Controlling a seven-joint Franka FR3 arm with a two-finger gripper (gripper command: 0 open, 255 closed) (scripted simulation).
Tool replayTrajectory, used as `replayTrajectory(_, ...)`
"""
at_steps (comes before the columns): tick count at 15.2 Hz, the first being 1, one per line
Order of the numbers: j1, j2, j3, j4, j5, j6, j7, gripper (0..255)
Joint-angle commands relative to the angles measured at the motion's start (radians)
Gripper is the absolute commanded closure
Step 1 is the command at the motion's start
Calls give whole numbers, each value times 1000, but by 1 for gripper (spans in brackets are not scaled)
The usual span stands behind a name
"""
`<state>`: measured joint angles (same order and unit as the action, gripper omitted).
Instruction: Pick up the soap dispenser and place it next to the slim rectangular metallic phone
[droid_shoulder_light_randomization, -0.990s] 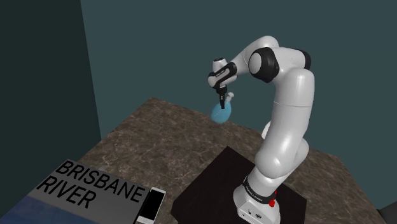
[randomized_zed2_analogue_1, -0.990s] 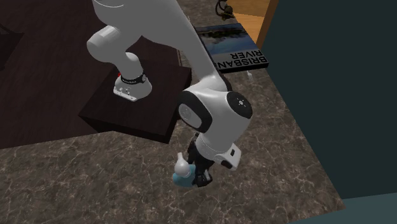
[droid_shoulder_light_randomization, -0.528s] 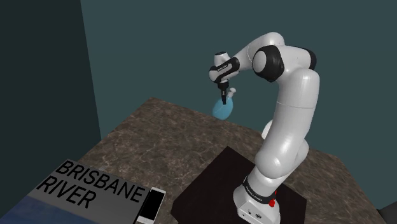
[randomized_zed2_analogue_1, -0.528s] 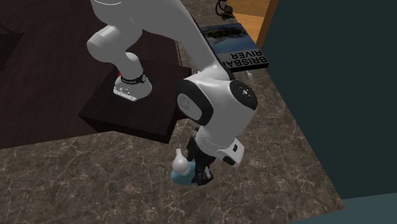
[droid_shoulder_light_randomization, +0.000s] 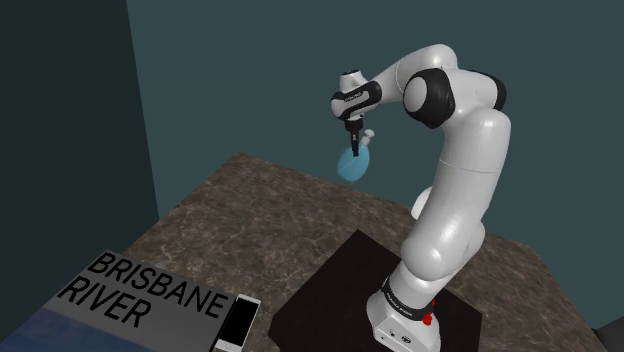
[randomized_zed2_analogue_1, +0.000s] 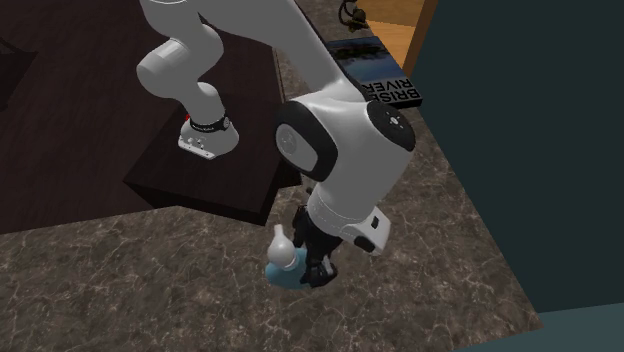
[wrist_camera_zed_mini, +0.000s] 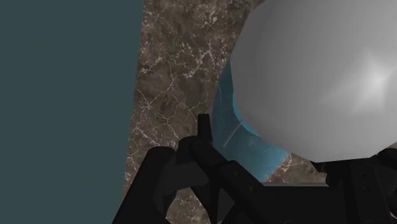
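Blue soap dispenser (droid_shoulder_light_randomization: 350, 166) hangs pinched in the gripper (droid_shoulder_light_randomization: 353, 148) above the stone counter (droid_shoulder_light_randomization: 250, 215), phone (droid_shoulder_light_randomization: 240, 321) well apart at seven o'clock

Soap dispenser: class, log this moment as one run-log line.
phase: carrying | gripper: shut on soap dispenser | height: clear of counter | phone: beside book, across counter | placed: not yet

Countertop (droid_shoulder_light_randomization: 250, 210): mottled brown stone look, pale veins, low sheen. Soap dispenser (droid_shoulder_light_randomization: 351, 165): translucent blue body, smooth white top with a soft highlight. Arm (droid_shoulder_light_randomization: 470, 170) shell: smooth white, slight gloss. Stand (droid_shoulder_light_randomization: 325, 290): dark, matt. Phone (droid_shoulder_light_randomization: 239, 322): glossy black face, pale metallic rim.
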<state>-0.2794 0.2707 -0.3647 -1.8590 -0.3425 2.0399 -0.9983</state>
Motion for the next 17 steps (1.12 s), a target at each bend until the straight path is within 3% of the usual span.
replayTrajectory(1, 2, -12, 0, 15, 0, -26, -8, 255)
replayTrajectory(17, 11, -71, -1, 153, 2, -212, -65, 255)
